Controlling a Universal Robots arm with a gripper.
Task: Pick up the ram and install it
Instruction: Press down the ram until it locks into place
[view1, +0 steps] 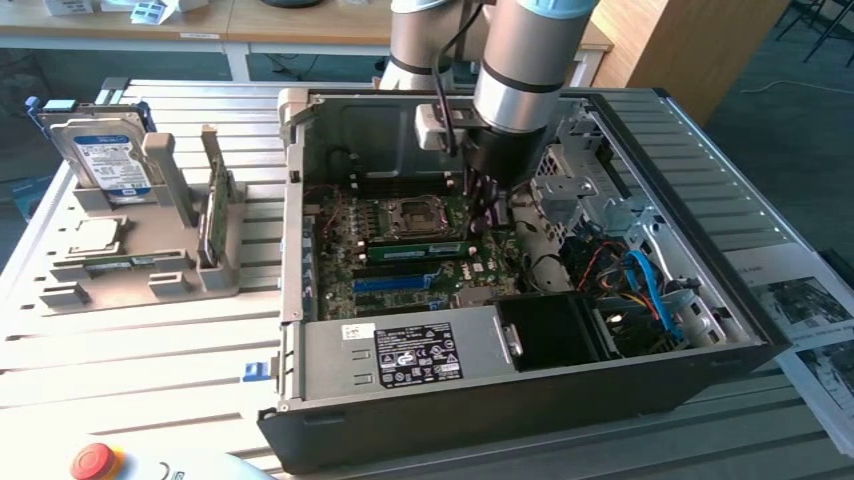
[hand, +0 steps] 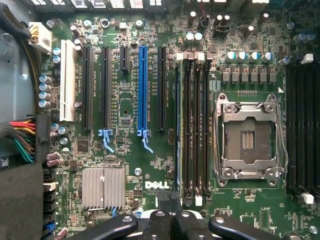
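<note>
The ram (view1: 414, 249), a long green stick, sits on edge in a slot of the motherboard (view1: 350, 225) inside the open computer case (view1: 534, 400), just in front of the processor socket (view1: 407, 213). My gripper (view1: 483, 215) reaches down into the case, just above the stick's end at the exterior view's right. In the wrist view the gripper (hand: 169, 207) is shut, and I see nothing between its dark fingers (hand: 159, 221). Its tips hover by one end of the dark memory slots (hand: 192, 125), where I cannot pick out the stick.
A grey rack (view1: 127, 265) at the exterior view's left holds a silver hard drive (view1: 107, 150), a processor chip (view1: 94, 236) and another green stick (view1: 211, 215) on edge. The power supply (view1: 400, 350), drive cage (view1: 587, 190) and blue cables (view1: 654, 290) crowd the case. Printed sheets (view1: 814, 310) lie beside the case.
</note>
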